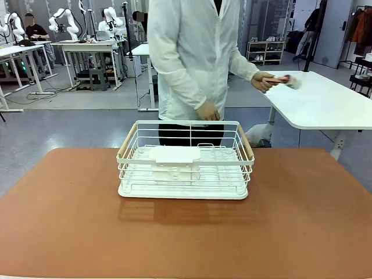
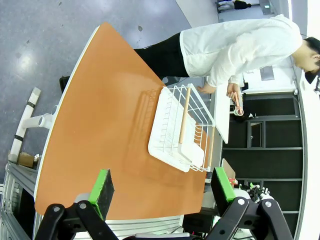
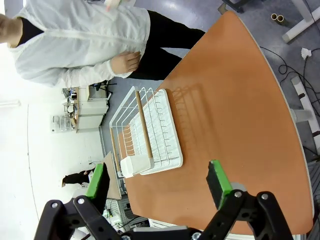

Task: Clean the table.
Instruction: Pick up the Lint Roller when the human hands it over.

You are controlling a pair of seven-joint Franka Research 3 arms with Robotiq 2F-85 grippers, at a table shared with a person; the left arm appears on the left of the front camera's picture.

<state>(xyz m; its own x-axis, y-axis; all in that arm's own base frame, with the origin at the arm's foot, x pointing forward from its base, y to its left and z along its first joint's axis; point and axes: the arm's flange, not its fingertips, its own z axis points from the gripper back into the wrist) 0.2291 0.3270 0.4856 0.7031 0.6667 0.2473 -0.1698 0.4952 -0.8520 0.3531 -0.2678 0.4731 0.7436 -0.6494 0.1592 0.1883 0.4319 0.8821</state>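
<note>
Left claw [image 2: 162, 186] and right claw [image 3: 157, 181] hang with fingers wide apart and empty above the terracotta worktop [image 1: 64, 221], which carries a white wire rack [image 1: 183, 192] toward its far edge. A person [image 1: 192, 52] stands behind it, one hand [image 1: 208, 110] at the rack's rim.

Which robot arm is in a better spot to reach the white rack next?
Close, but maybe right. The rack sits centred on the table; the left gripper and right gripper are both open and off it. The person's hand holding something is on the robot's right.
</note>
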